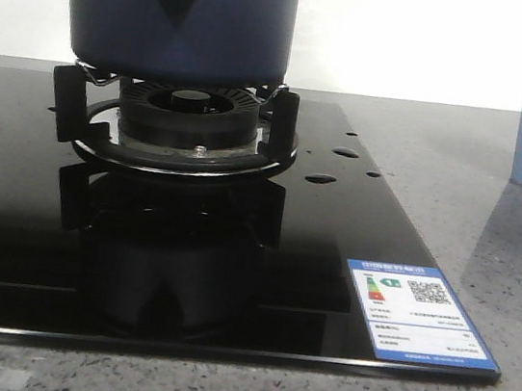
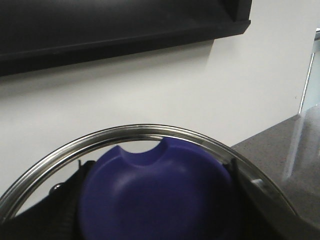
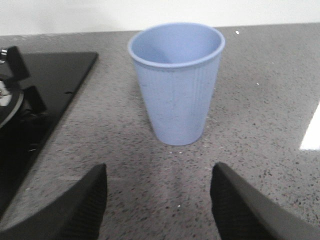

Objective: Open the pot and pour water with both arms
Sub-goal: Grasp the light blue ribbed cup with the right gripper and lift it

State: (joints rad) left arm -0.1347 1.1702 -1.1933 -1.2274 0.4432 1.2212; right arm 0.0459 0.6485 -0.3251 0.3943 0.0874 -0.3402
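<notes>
Sitting on the burner [image 1: 189,122], pot [image 1: 175,8] apparently beyond right jaws.

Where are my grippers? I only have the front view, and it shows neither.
Observer: The right gripper is open, facing the cup without touching it.
Operator: Anything in the cup?
Observer: It looks empty and stands upright on the counter.
Operator: And the left?
Observer: The left gripper flanks the blue knob of the lid; I cannot tell whether it grips.
</notes>
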